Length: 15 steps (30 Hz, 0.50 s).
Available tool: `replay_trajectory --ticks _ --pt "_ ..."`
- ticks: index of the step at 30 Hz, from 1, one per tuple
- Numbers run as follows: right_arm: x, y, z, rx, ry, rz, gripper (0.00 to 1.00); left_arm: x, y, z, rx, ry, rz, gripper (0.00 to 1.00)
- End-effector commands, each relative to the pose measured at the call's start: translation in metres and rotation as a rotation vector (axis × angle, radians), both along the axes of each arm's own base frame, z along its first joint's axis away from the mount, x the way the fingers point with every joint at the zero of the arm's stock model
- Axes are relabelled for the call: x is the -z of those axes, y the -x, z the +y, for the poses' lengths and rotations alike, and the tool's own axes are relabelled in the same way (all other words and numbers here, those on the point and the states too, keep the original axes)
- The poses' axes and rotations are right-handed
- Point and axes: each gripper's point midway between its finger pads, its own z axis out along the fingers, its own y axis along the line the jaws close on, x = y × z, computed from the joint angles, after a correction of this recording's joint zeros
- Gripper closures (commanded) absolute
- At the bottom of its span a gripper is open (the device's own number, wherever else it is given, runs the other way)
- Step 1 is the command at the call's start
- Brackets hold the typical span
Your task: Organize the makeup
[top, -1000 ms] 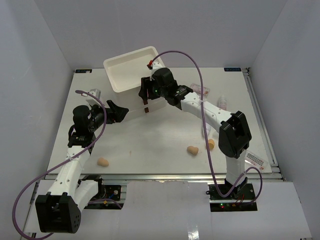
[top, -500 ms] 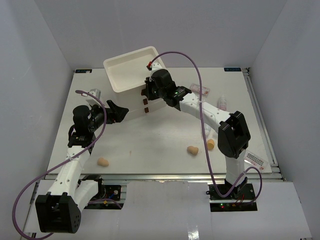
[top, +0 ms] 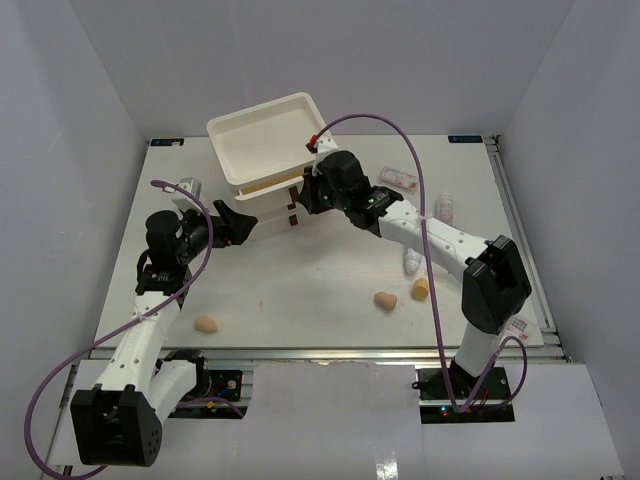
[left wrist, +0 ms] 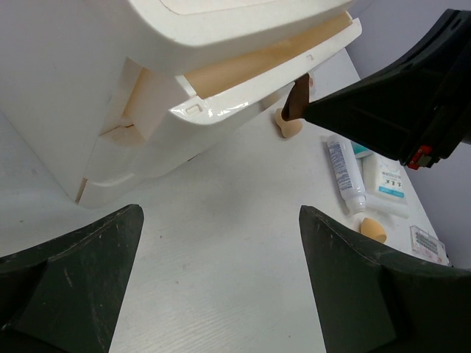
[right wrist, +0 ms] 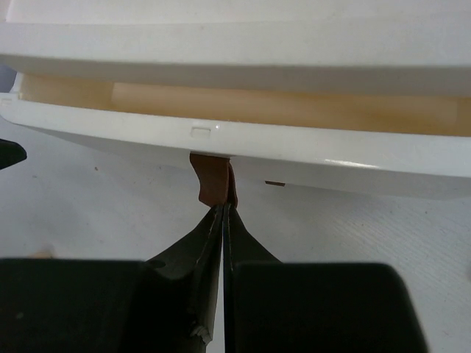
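Pinching the brown pull tab of a drawer, the right tool is closed tight on it, and that drawer stands slightly out of the white drawer box. The left tool hangs wide open just beside the box. Bare worktop stretches in front of the box. Two sponges lie near the front edge, a third by the left arm, and a tube and sachets towards the right edge. The tube's print is too blurred to read.
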Motion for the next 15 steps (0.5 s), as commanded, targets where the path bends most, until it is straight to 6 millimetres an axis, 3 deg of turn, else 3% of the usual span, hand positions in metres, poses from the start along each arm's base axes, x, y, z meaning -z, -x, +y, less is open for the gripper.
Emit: replay_trajectory --ticks 1,8,12,14,15 --pt "-0.011 0.019 -0.007 -0.037 -0.019 -0.014 0.92 -0.024 0.000 -0.001 0.005 -0.001 -0.063 0.02" --pt "0.000 0.043 -0.023 -0.077 -0.005 0.007 0.92 -0.026 0.000 -0.001 0.005 0.001 -0.068 0.02" --pt "-0.007 0.047 -0.028 -0.088 -0.008 -0.034 0.92 -0.035 0.005 -0.001 0.008 0.003 -0.103 0.02" --pt "-0.013 0.046 -0.025 -0.111 -0.014 -0.061 0.85 -0.040 0.006 0.000 0.000 0.002 -0.129 0.02" --pt "-0.014 0.044 -0.022 -0.125 -0.013 -0.072 0.74 -0.043 0.007 0.001 -0.007 0.001 -0.139 0.02"
